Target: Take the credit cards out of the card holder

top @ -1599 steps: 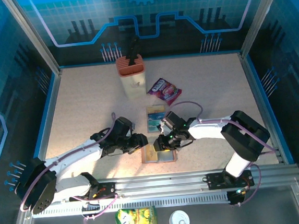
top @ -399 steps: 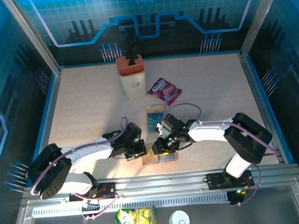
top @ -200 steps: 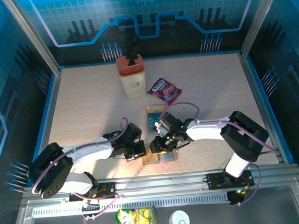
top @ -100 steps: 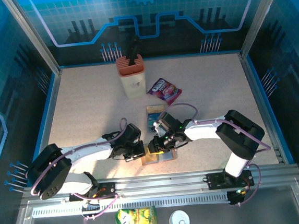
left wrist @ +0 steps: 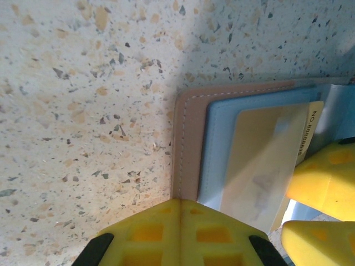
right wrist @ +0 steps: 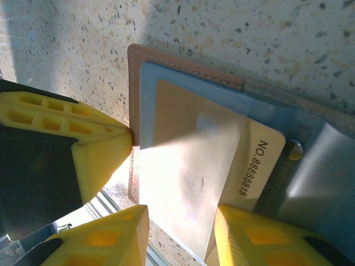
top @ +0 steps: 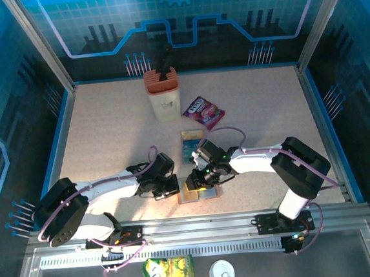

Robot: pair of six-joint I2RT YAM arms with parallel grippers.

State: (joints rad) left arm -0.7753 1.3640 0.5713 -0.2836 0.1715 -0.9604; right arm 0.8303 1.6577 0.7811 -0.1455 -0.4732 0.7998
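- my left claw point(left wrist: 180, 204) is pressed together, tip down on the edge of the open card holder point(left wrist: 188, 138), which sits near the front of the desk point(top: 107, 132)
- my right claw point(right wrist: 180, 213) has a finger on each side of a pale credit card point(right wrist: 199, 160) lying on the holder's blue sleeves, honestly can't tell if it's gripping
- a teal card point(top: 192, 144) lies just beyond the holder

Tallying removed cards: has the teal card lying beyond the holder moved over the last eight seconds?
No. The teal card keeps its spot relative to the knife block and purple snack packet.
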